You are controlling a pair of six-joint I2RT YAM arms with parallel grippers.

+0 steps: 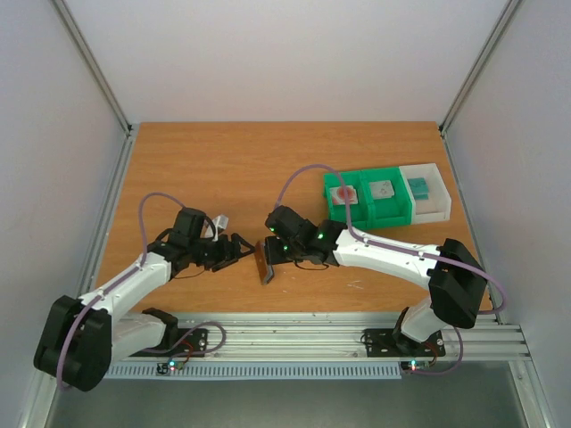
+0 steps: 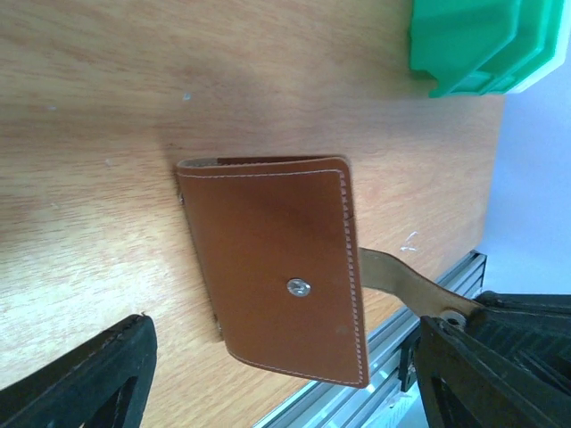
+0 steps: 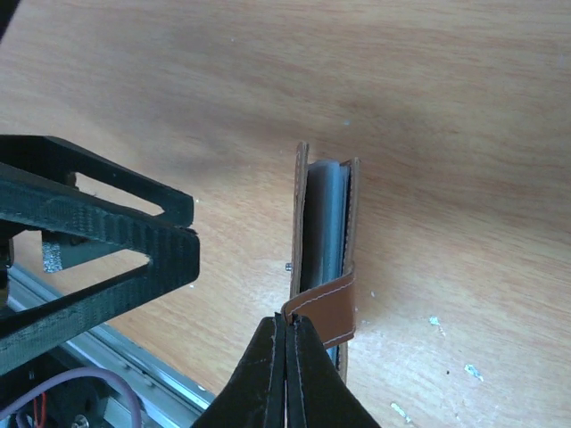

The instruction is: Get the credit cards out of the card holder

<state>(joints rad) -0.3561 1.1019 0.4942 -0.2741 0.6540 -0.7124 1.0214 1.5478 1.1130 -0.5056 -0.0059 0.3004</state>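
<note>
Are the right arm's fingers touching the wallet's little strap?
Touching. The right wrist view shows the shut right fingers pinching the wallet strap at their tips.

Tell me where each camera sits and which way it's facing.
Top: above and behind, looking down on the table; both arms show.
Left wrist: faces the wallet's brown outside; open left gripper's fingers at bottom corners.
Right wrist: faces the wallet's edge; right gripper pinches its tab.
All share the wallet.

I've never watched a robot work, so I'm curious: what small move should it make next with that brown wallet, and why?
Probably the left gripper closes on the card holder: the right one pinches only the tab, and the left gripper stands open. Three cards already lie in the bins.
</note>
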